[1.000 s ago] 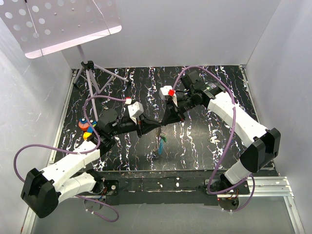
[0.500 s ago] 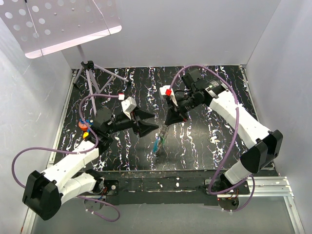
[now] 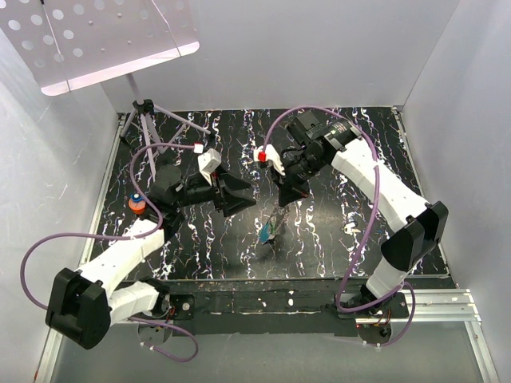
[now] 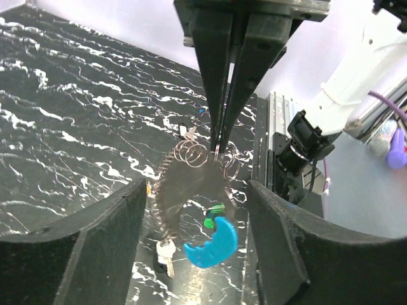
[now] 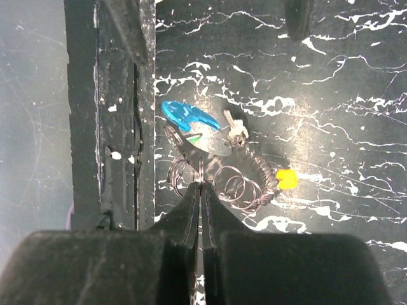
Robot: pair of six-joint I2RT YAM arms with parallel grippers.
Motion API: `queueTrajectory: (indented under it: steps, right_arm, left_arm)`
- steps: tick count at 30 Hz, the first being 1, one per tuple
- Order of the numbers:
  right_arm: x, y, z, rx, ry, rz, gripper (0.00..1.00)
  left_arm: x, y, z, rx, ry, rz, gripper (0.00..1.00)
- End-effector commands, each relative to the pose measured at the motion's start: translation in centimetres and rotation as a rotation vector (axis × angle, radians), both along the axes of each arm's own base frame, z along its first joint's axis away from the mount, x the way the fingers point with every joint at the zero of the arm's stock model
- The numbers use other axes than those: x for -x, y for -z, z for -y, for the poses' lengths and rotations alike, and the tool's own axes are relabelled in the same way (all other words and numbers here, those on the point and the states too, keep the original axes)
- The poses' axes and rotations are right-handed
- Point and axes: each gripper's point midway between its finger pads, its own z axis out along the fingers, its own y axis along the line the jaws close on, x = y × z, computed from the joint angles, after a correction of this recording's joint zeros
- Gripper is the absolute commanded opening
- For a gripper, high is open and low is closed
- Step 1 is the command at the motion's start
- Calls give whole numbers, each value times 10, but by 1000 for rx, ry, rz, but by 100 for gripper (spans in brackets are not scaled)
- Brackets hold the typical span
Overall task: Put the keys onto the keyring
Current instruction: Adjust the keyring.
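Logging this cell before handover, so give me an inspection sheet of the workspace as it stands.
Surface: black, white-veined tabletop.
Job's things: keyring pinched at its top; blue key and green key hang with it; yellow key alongside, threading unclear.
Clutter: small orange-and-blue item, left edge.
Grippers: right gripper shut on keyring; left gripper open, apart.
Cables: purple cables in loose loops.
Surroundings: white walls; perforated panel on tripod, back left.

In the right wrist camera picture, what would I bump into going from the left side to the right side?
blue key → small silver key → yellow key head. The keyring has wire coils that stretch across all three, so it is left out.
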Motion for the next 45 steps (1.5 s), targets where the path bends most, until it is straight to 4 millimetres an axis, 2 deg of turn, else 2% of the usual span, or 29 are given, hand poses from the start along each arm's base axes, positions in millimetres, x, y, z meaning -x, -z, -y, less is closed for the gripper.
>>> queueTrajectory:
  steps: [1, 2, 4, 13, 17, 31, 40, 45]
  right_arm:
    - [21, -9, 17, 63, -18, -33, 1]
    - [20, -10, 16, 62, -19, -32, 1]
    - [20, -10, 14, 60, -20, -44, 1]
    - [21, -12, 9, 45, -30, -73, 1]
    - [21, -14, 7, 38, -33, -79, 1]
    - [22, -23, 3, -18, -34, -98, 1]
    - [21, -30, 2, -83, -28, -119, 1]
    - [19, -30, 1, -104, -12, -124, 1]
  left_arm:
    - [0, -28, 9, 32, 86, 134, 56]
    - [0, -29, 12, 34, 108, 133, 51]
    - [-1, -27, 20, 38, 125, 129, 49]
    - [3, -15, 45, 79, 168, 98, 48]
    - [2, -9, 49, 64, 172, 87, 39]
    - [2, 5, 51, 31, 168, 59, 31]
    - [0, 3, 48, 40, 141, 72, 22]
    - [2, 2, 49, 45, 151, 64, 22]
